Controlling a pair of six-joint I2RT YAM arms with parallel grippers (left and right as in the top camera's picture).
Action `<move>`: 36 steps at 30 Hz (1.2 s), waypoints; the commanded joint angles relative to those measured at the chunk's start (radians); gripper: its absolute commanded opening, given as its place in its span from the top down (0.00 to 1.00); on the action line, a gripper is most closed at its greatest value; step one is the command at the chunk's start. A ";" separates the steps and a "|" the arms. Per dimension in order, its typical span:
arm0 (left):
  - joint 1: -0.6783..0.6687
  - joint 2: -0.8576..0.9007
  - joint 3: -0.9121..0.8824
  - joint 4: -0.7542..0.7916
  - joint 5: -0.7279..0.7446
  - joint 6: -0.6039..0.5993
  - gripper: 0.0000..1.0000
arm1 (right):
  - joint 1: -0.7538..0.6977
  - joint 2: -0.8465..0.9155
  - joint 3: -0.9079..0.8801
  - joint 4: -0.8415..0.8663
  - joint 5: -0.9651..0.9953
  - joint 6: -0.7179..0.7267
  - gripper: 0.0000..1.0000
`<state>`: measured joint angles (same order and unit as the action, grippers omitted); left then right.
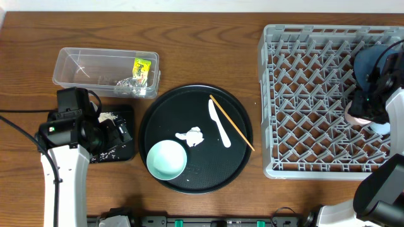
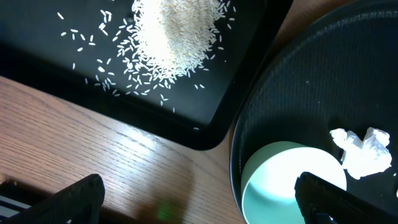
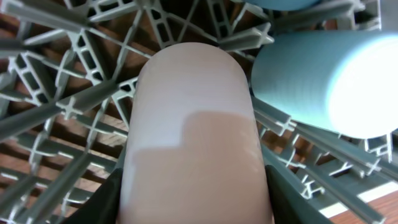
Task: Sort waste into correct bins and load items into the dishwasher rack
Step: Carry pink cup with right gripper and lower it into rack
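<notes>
Your right gripper (image 3: 196, 208) pinches the pink cup (image 3: 193, 124) inside the dishwasher rack (image 3: 56, 106), near its right side, light-blue cup (image 3: 329, 81) just beside. Smooth rounded plastic: release crooked and it could tip on the rack's stiff grey grid, bumping its neighbour. Left gripper (image 2: 199, 199), well left of the rack, gapes wide, empty.

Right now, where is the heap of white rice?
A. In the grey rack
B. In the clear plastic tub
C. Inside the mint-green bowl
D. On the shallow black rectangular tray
D: the left wrist view shows the rice heaped on the black rectangular tray, while the mint-green bowl beside it holds none.
</notes>
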<state>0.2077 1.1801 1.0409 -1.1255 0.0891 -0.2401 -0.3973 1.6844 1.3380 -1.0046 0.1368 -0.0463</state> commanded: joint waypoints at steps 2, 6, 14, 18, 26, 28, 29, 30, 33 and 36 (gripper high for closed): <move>0.005 -0.003 0.010 -0.003 -0.019 -0.013 0.01 | -0.008 -0.024 0.023 -0.010 -0.026 0.009 0.76; 0.005 -0.003 0.010 -0.003 -0.019 -0.013 0.01 | -0.008 -0.061 0.053 -0.034 -0.068 0.009 0.76; 0.005 -0.003 0.010 -0.003 -0.019 -0.013 0.01 | -0.008 -0.097 0.061 -0.135 -0.070 0.009 0.74; 0.005 -0.003 0.010 -0.003 -0.019 -0.013 0.01 | -0.009 -0.095 0.061 -0.156 -0.051 0.029 0.74; 0.005 -0.003 0.010 -0.011 -0.019 -0.013 0.01 | -0.010 -0.095 0.061 -0.176 -0.032 0.070 0.74; 0.005 -0.003 0.010 -0.013 -0.019 -0.013 0.01 | -0.010 -0.096 0.061 -0.178 -0.019 0.089 0.74; 0.005 -0.003 0.010 -0.014 -0.019 -0.013 0.01 | -0.010 -0.095 0.061 -0.179 -0.004 0.103 0.74; 0.005 -0.003 0.010 -0.015 -0.019 -0.013 0.01 | -0.010 -0.095 0.061 -0.182 0.018 0.122 0.75; 0.005 -0.003 0.010 -0.015 -0.019 -0.013 0.01 | -0.010 -0.095 0.061 -0.188 0.055 0.159 0.75; 0.005 -0.003 0.010 -0.015 -0.019 -0.013 0.01 | -0.010 -0.095 0.059 -0.168 0.055 0.159 0.74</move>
<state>0.2077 1.1797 1.0409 -1.1347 0.0891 -0.2401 -0.3981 1.5990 1.3804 -1.1755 0.1345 0.0742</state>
